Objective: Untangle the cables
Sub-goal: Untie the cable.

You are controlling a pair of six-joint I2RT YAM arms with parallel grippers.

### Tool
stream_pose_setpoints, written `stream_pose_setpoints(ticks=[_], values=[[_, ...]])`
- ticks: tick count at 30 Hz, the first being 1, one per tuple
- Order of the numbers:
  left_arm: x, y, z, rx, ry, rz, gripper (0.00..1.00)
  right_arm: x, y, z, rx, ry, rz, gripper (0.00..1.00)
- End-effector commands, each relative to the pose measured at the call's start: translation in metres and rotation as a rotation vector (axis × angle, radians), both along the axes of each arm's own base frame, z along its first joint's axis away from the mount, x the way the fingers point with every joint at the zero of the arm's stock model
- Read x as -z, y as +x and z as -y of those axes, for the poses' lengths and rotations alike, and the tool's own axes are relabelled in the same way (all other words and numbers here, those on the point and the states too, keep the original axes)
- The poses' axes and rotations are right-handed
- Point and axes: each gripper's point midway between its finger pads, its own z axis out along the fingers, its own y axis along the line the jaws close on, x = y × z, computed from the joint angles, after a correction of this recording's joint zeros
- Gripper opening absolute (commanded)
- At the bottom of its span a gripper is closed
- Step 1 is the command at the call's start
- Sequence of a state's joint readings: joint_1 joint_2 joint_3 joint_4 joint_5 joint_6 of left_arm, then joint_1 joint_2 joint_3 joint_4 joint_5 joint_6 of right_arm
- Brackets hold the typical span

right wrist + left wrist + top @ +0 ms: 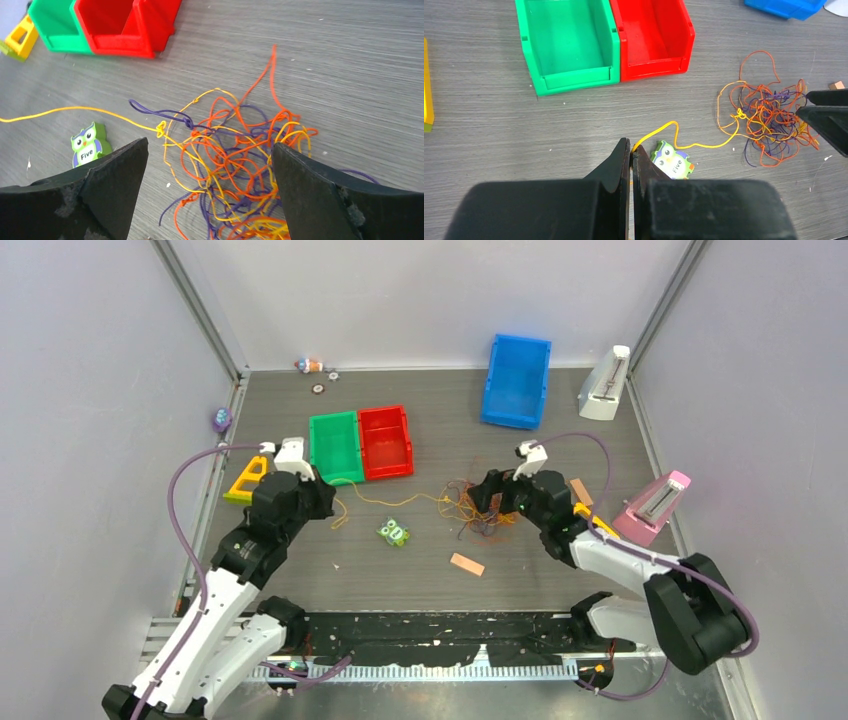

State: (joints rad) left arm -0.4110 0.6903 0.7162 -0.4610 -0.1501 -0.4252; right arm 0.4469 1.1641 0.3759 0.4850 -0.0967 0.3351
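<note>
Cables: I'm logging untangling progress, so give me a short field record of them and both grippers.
tangle: orange, yellow and purple cables in one loose heap
yellow strand: drawn out leftward from the heap, past the owl tile
left gripper: shut on yellow strand
right gripper: open, over the heap

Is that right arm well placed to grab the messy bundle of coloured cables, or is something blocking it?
Probably yes. The right gripper hangs open directly over the tangle of cables, with one finger on each side, and nothing lies between them.
</note>
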Motion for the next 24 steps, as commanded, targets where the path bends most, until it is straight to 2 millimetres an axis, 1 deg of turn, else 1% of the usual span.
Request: stream_pose_setpoints(ticks=[1,2,3,5,7,8,9,10,11,12,13,14,15,16,17,18,19,20,21,22,23,24], values=[[-0.031,0.007,-0.005,-0.023,0.002,0.088,0.00,-0.017,0.011,-0.028,-0.077,-0.045,0.042,1.00],[-0.032,0.007,-0.007,-0.030,0.007,0.087,0.00,-0.006,0.009,-0.031,-0.075,-0.082,0.014,1.00],[-0.032,0.007,-0.008,-0.036,0.010,0.088,0.00,-0.009,0.013,-0.034,-0.072,-0.093,0.013,1.00],[-0.035,0.006,-0.012,-0.051,0.012,0.093,0.00,0.003,0.017,-0.038,-0.062,-0.137,-0.039,1.00],[-0.037,0.004,-0.016,-0.074,0.011,0.104,0.00,0.024,0.024,-0.033,-0.005,-0.204,-0.111,1.00],[-0.039,0.003,-0.019,-0.085,0.009,0.115,0.00,0.026,0.029,-0.027,0.034,-0.234,-0.135,1.00],[-0.040,0.003,-0.021,-0.096,0.009,0.125,0.00,0.037,0.030,-0.023,0.057,-0.258,-0.169,1.00],[-0.042,0.002,-0.024,-0.106,0.013,0.134,0.00,0.038,0.034,-0.017,0.096,-0.288,-0.186,1.00],[-0.042,0.002,-0.026,-0.114,0.024,0.137,0.00,0.046,0.035,-0.014,0.114,-0.312,-0.211,1.00],[-0.042,0.002,-0.029,-0.120,0.041,0.137,0.00,0.047,0.038,-0.007,0.155,-0.342,-0.224,0.98],[-0.043,0.001,-0.034,-0.136,0.067,0.130,0.00,0.053,0.039,-0.002,0.178,-0.369,-0.243,0.95],[-0.044,0.001,-0.041,-0.166,0.091,0.122,0.00,0.053,0.042,0.008,0.232,-0.395,-0.252,0.80],[-0.046,0.000,-0.050,-0.211,0.116,0.111,0.00,0.056,0.043,0.013,0.257,-0.409,-0.263,0.71],[-0.048,-0.001,-0.059,-0.252,0.133,0.101,0.00,0.057,0.044,0.022,0.299,-0.416,-0.274,0.57],[-0.052,-0.003,-0.069,-0.309,0.146,0.100,0.00,0.057,0.046,0.029,0.327,-0.413,-0.279,0.50],[-0.054,-0.004,-0.075,-0.342,0.147,0.097,0.00,0.059,0.044,0.033,0.346,-0.400,-0.289,0.39],[-0.055,-0.005,-0.079,-0.364,0.142,0.100,0.00,0.055,0.047,0.040,0.373,-0.383,-0.285,0.37],[-0.056,-0.005,-0.083,-0.387,0.134,0.102,0.00,0.058,0.044,0.045,0.393,-0.372,-0.295,0.32],[-0.055,-0.007,-0.089,-0.423,0.125,0.097,0.00,0.053,0.047,0.054,0.428,-0.354,-0.284,0.31],[-0.054,-0.008,-0.095,-0.461,0.118,0.092,0.00,0.051,0.045,0.060,0.458,-0.334,-0.283,0.28],[-0.052,-0.010,-0.103,-0.508,0.111,0.082,0.00,0.049,0.046,0.073,0.508,-0.324,-0.279,0.24],[-0.050,-0.012,-0.112,-0.558,0.104,0.073,0.00,0.048,0.043,0.079,0.538,-0.296,-0.279,0.22]])
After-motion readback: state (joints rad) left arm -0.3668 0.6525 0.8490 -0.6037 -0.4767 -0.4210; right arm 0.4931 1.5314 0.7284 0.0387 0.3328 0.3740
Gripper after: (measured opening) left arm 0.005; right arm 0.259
